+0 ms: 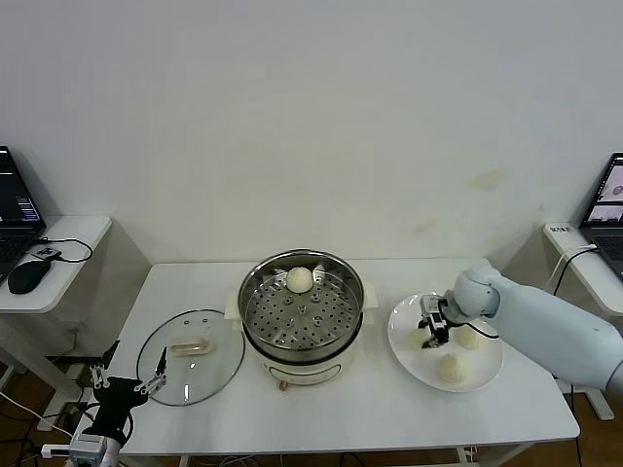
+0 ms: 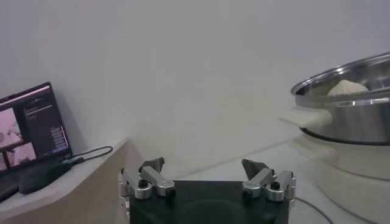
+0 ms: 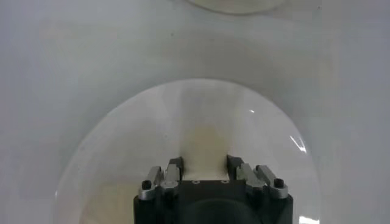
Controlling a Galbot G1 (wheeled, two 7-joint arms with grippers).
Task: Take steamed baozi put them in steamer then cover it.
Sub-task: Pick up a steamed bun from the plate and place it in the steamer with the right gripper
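The steamer point(image 1: 302, 316) stands mid-table with one baozi point(image 1: 300, 279) on its perforated tray; it also shows in the left wrist view point(image 2: 350, 100) with that baozi point(image 2: 347, 87). The glass cover point(image 1: 190, 355) lies flat on the table left of the steamer. Two baozi point(image 1: 472, 338) point(image 1: 448, 368) lie on the white plate point(image 1: 404, 336) at the right. My right gripper point(image 1: 435, 326) is low over the plate's left part, shut on a baozi point(image 3: 204, 143) that sits between its fingers above the plate point(image 3: 91, 176). My left gripper point(image 1: 127, 384) is parked open and empty off the table's front-left corner point(image 2: 207, 167).
A side table at the left holds a laptop point(image 1: 15, 209) and a mouse point(image 1: 27, 276) with cables. Another laptop point(image 1: 608, 209) and a power strip point(image 1: 563, 233) are at the right. The wall runs behind the table.
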